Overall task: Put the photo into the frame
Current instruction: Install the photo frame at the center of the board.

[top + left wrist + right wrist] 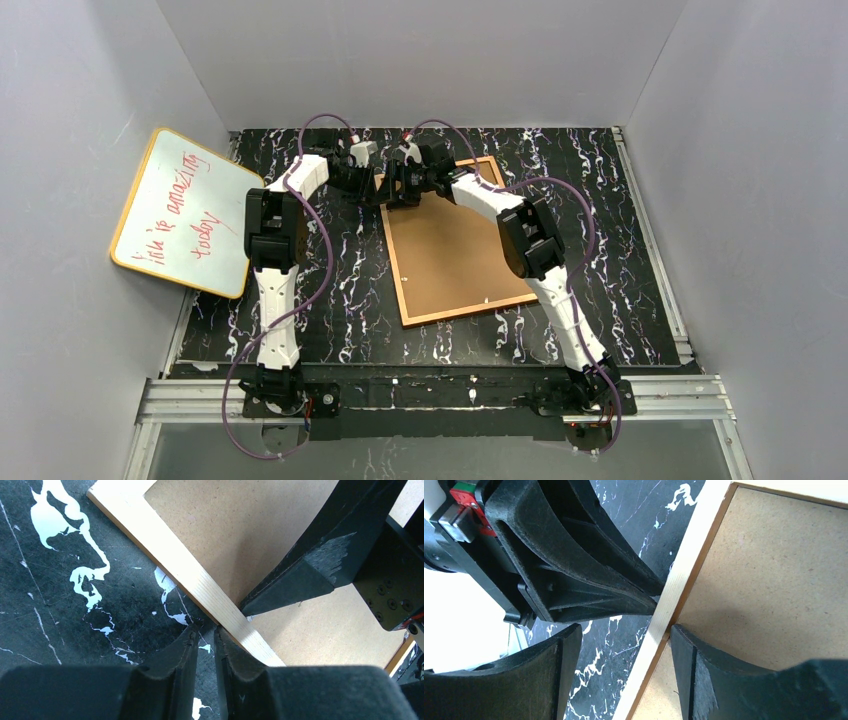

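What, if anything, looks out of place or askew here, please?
The whiteboard leans tilted against the left wall, mostly off the table; the frame lies back-up, skewed to its edges.

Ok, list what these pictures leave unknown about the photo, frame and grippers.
The photo: in no view; if it lies in the frame, the brown back hides it.
The frame's far left corner: top view, left gripper and right gripper cover it.
Tips of the left gripper: left wrist view, its jaws hide whether they touch the frame.
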You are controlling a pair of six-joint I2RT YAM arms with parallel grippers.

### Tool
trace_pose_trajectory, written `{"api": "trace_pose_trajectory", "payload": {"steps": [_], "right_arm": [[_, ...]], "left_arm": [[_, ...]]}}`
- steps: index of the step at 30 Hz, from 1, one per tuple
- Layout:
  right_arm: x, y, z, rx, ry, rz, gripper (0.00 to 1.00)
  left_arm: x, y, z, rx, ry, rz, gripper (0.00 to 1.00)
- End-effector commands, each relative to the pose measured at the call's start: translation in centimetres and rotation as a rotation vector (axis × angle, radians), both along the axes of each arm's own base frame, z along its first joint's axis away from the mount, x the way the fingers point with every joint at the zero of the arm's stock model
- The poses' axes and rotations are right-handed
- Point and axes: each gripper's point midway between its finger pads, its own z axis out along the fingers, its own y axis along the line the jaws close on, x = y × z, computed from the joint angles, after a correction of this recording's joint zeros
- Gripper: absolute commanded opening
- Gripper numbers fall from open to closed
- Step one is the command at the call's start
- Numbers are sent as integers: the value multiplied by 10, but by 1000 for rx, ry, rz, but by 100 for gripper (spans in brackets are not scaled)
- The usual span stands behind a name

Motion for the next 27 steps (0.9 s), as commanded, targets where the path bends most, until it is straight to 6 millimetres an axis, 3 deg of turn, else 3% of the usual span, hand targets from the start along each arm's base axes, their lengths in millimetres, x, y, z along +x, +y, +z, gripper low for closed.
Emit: {"api": "trace_pose_trajectory", "payload": {"steps": [1,7,11,15,27], "right_arm": [[-20,2,-11,-38,41,40,74],[12,-15,18,-2,-13,-34,75],[31,-30,25,-9,-74,-111,77],[28,-30,14,-17,-35,-99,76],[-8,-5,-11,-25,26,-3,75]], "left_arm": [[-24,-5,-14,23,78,-31,18],[-25,-5,-11,22,72,-33,18],[-27,-6,-11,15,79,-37,17],[-29,-6,-11,13,79,-42,17],[-29,-6,-11,10,80,-46,17]]}}
